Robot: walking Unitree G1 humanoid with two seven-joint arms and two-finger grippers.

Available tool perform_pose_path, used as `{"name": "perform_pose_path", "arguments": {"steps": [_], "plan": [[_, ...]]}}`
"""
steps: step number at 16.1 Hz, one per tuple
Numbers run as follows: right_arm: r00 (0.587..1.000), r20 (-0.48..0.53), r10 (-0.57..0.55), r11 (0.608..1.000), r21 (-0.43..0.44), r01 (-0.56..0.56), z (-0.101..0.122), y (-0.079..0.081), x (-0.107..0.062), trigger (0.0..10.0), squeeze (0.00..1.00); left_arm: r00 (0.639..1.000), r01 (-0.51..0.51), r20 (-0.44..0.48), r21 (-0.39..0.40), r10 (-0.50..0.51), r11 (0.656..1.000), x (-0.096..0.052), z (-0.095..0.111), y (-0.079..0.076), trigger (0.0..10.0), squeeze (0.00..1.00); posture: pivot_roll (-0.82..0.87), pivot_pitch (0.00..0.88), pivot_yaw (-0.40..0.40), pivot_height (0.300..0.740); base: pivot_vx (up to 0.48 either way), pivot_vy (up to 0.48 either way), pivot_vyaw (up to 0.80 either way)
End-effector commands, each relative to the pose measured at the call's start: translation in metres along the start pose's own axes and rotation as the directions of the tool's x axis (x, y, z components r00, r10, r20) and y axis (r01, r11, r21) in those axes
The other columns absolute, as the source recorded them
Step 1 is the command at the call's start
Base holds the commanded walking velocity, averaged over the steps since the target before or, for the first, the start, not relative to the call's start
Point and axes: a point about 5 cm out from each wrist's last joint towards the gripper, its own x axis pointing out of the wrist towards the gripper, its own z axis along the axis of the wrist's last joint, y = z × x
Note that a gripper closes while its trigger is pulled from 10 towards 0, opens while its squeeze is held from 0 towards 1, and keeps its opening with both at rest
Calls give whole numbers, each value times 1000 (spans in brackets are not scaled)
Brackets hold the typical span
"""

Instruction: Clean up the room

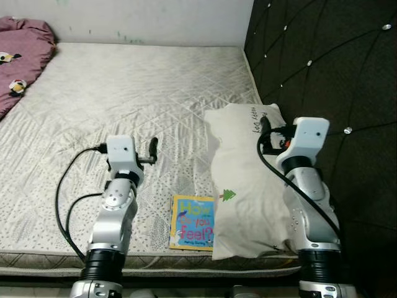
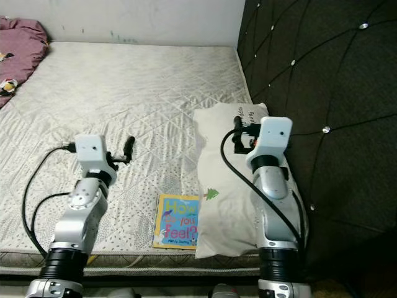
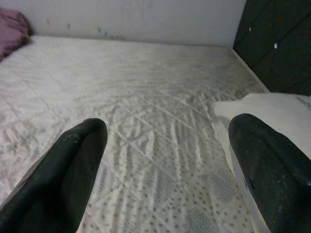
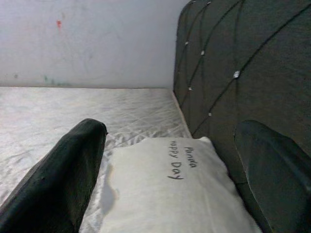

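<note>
Pillow (image 1: pixel 248 180) lies by the bed's (image 1: pixel 124 93) head edge, book (image 1: pixel 192 222) at the front edge still unpicked, both grippers' jaws open

Quilted matt cloth mattress (image 1: pixel 136 93); soft cloth pillow (image 1: pixel 245 186); glossy paper book (image 1: pixel 193 222); tufted headboard (image 1: pixel 329 68) beside matt black fingers (image 4: pixel 63 179).

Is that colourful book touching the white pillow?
Touching. In the left eye view, the book's right edge meets the pillow's lower left side with no mattress showing between them.
</note>
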Motion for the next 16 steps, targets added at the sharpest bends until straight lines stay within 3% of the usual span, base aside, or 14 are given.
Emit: {"name": "perform_pose_path", "arguments": {"steps": [1, 9, 13, 16], "plan": [[999, 32, -21, 1000, 5, 20, 8, -4, 1, 10000, 0, 1000, 23, 19, 9, -23, 1000, 5, 4, -5, 10000, 0, -141, 0, 9, 740, 0, 0, 0], [999, 34, -42, 999, -5, 42, 8, -4, 8, 10000, 0, 999, 19, 48, -3, -18, 1000, 17, 9, -8, 10000, 0, -148, 0, 10, 740, 0, 0, 0], [998, 49, -36, 999, -3, 37, 14, -2, 15, 10000, 0, 998, 15, 58, -13, -15, 1000, 15, 9, -13, 10000, 0, -124, 0, -3, 740, 0, 0, 0], [998, 26, -51, 999, 0, 51, 5, -3, 13, 10000, 0, 998, -23, 52, -13, 24, 1000, 11, 6, -3, 10000, 0, -99, 0, -18, 740, 0, 0, 0]]}}
